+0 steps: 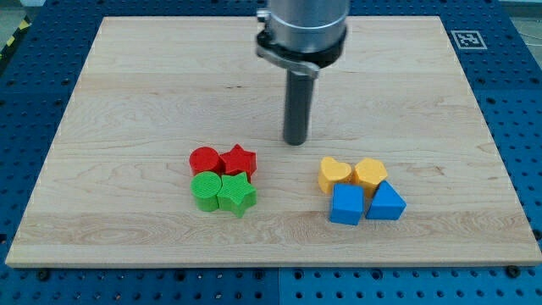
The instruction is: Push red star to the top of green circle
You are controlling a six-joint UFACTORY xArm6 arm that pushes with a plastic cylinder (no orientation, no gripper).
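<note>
The red star (240, 160) lies left of the board's middle, touching a red circle (204, 160) on its left. Just below them lie the green circle (206, 190) and a green star (236, 195), all four packed in one cluster. The red star sits above the green star, up and to the right of the green circle. My tip (295, 141) rests on the board up and to the right of the red star, apart from it by about a block's width.
A second cluster lies at the view's right: a yellow heart (334, 175), a yellow hexagon (370, 174), a blue cube (346, 204) and a blue triangle (385, 202). The wooden board (127, 85) is ringed by a blue perforated table.
</note>
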